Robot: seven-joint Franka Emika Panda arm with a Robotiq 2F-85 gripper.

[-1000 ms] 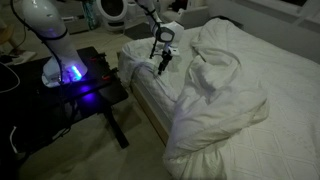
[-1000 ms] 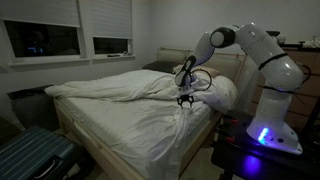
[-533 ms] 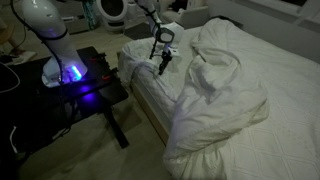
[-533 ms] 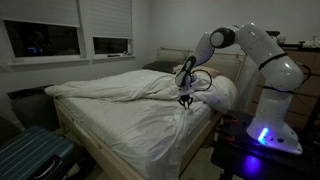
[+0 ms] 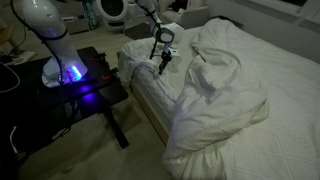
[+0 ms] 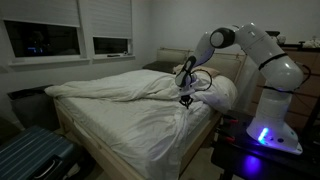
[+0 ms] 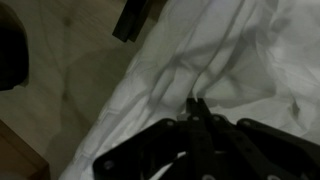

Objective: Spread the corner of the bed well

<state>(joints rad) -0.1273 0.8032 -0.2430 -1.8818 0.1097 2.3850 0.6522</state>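
The claw [image 5: 160, 68] is closed together, pinched on white fabric of the duvet's corner [image 5: 137, 60]. The corner is draped over the left edge of the bed [image 5: 288, 112], near the arm. In the wrist view, folds are gathered at the fingertips [image 7: 197, 104].

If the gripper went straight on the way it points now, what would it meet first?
The duvet's corner: the shut gripper points down into it, seemingly pinching it; the bed likely lies below.

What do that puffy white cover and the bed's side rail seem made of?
The duvet: soft matt white fabric, probably padded; it lies puffy and creased. The bed frame: looks like light wood, tan and smooth, though dim light leaves doubt.
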